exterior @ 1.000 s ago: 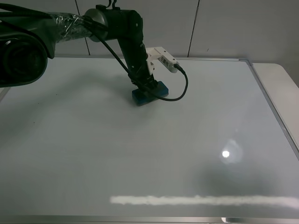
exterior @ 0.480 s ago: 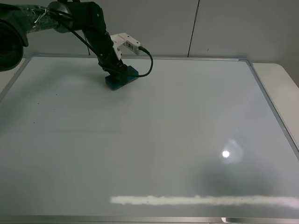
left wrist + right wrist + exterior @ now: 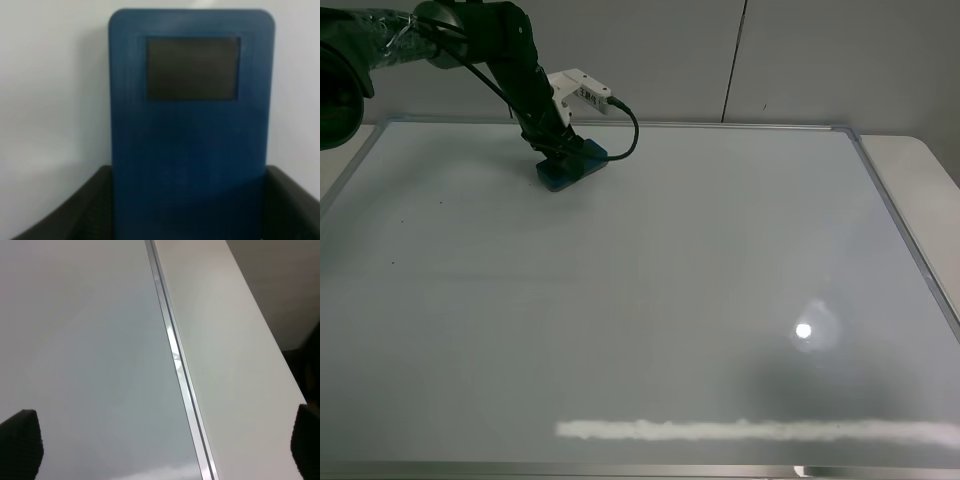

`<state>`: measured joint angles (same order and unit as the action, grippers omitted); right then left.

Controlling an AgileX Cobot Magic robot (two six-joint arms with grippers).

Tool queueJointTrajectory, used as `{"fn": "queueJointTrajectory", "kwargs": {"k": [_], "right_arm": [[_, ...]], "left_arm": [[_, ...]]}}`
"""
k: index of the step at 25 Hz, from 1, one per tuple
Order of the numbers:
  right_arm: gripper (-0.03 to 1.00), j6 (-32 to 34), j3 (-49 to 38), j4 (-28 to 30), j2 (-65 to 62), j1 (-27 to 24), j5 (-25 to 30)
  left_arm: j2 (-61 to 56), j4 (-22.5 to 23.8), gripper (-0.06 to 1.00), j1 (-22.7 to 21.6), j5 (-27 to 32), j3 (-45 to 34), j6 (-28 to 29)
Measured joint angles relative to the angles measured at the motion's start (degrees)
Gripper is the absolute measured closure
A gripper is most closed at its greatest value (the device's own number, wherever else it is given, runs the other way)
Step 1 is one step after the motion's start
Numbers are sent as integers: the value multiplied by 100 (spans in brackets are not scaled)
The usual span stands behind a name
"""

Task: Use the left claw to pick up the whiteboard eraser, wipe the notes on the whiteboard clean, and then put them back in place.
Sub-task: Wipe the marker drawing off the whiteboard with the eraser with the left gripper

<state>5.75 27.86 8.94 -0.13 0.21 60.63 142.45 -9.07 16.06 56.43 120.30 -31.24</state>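
My left claw (image 3: 558,150) grips the whiteboard eraser (image 3: 572,167) across its short side, long axis pointing straight out between my 2 fingers (image 3: 65,215). It seems to lie flat on the whiteboard (image 3: 670,300), near the far edge, a little left of the middle.

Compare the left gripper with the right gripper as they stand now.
The left gripper is shut on the whiteboard eraser; the right gripper is open and holds nothing. The left gripper holds the eraser flat on the whiteboard near its far edge; the right gripper hangs over the board's metal frame. Both have black fingers.
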Motion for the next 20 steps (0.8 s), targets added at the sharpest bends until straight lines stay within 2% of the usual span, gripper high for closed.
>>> {"fn": "queueJointTrajectory", "kwargs": {"k": [9, 13, 20], "right_arm": [[-2, 0, 0, 0, 0, 0, 0], [-2, 0, 0, 0, 0, 0, 0], [-2, 0, 0, 0, 0, 0, 0]], "left_arm": [[-86, 389, 39, 172, 345, -12, 266], [-99, 551, 39, 422, 473, -29, 343], [-104, 561, 39, 1048, 479, -47, 655]]}}
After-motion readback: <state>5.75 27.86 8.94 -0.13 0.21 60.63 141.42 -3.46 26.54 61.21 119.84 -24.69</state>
